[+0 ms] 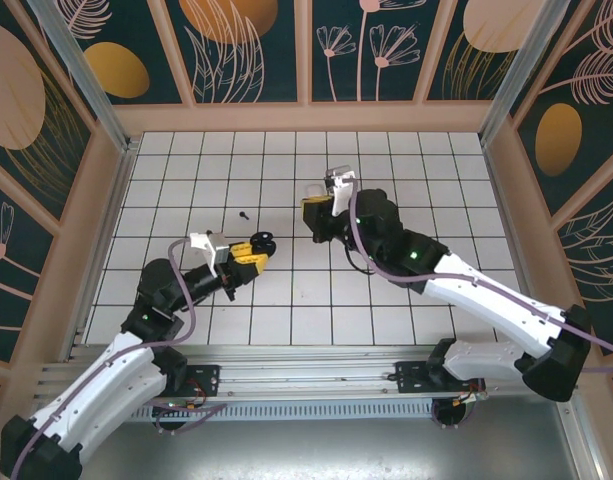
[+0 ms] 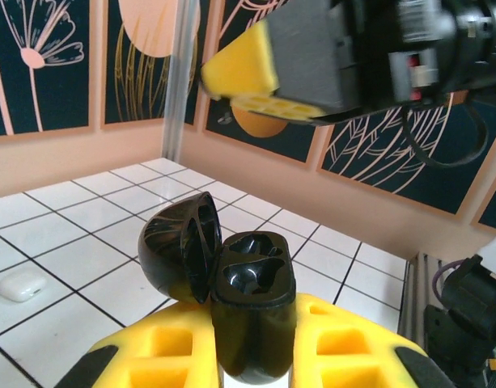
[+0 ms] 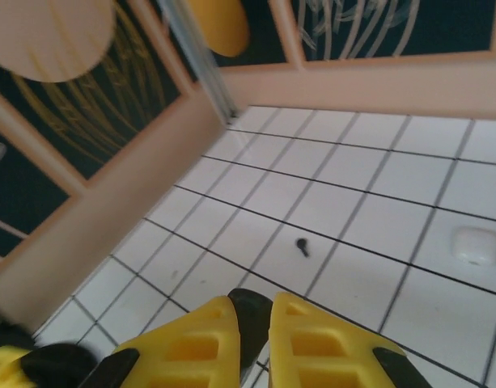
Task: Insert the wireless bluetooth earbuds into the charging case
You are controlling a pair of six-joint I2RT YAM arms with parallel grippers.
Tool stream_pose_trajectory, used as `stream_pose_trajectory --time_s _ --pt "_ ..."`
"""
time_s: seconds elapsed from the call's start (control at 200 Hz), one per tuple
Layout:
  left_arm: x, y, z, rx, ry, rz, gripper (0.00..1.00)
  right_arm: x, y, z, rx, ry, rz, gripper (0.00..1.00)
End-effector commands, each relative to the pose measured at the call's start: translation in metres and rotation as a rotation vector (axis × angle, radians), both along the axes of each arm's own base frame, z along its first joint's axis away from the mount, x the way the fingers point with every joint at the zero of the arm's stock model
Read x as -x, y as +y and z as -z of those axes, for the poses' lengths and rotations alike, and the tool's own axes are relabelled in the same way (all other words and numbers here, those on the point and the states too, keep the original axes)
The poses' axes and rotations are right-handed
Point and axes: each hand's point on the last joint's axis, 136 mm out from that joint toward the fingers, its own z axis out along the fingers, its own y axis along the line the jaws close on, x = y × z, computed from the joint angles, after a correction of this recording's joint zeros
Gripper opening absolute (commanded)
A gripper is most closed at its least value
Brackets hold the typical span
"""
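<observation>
Left pincer [image 2: 256, 356] pinches the open case [image 2: 249, 279], sockets upward, so right pincer [image 3: 253, 311], pinching a black bud [image 3: 249, 327], can insert it.

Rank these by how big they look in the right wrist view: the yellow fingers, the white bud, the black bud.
1. yellow fingers, though they are nearest the camera, which exaggerates their size
2. white bud
3. black bud, clearly the smallest

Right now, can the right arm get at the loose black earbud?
Reach, probably yes: bare tiles lie between the right end effector and the black earbud. But it's shut on a small dark thing.
</observation>
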Motion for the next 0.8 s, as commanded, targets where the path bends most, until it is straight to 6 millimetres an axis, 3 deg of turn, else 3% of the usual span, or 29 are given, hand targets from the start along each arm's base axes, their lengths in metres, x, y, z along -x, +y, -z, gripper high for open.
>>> stream_pose_trajectory --time_s 0.0,0.325,0.796 --pt "0.004 -0.008 -0.026 0.079 -0.035 0.063 0.00 0.022 0.011 -0.026 -0.047 -0.131 -0.116 0.11" --pt "0.001 -0.019 -0.032 0.100 -0.025 0.111 0.00 0.059 0.034 -0.034 0.011 -0.260 -0.271 0.12" --pt "0.010 -0.023 -0.039 0.118 -0.042 0.164 0.00 0.066 0.062 -0.021 0.071 -0.285 -0.398 0.12"
